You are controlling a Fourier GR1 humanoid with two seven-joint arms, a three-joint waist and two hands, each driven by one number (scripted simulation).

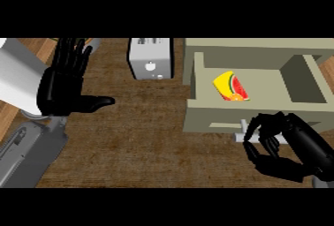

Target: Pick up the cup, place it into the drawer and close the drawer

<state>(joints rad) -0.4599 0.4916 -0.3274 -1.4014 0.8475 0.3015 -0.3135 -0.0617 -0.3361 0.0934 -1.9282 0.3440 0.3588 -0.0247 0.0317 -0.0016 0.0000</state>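
A steep downward view of a brown wooden counter (pixel 143 132). At right of centre an open beige drawer (pixel 257 112) reaches from the upper right toward the middle of the frame, its tray bare inside except for a cup. The cup (pixel 231 87), yellow with a watermelon-slice print, already lies in the drawer's upper left part, tipped on its side and close to the left wall. It looks small, light, rigid and smooth, so it would likely roll or slide if nudged; the best hold would be across its body from above, though it seems to need no further lifting. The right hand (pixel 280 148) is at the lower right, just in front of the drawer's front panel, its fingers curled inward around or beside the pale handle (pixel 243 129); whether they actually close on the handle cannot be told. The left hand (pixel 65 86) rests at the upper left, fingers straight and pointing up, thumb stuck out to the right, holding nothing. A grey toaster (pixel 151 58) stands at top centre, near the drawer's left edge but apart from it. Closing probably means pushing the front panel toward the top of the frame; that path looks open, with the toaster off to the side.
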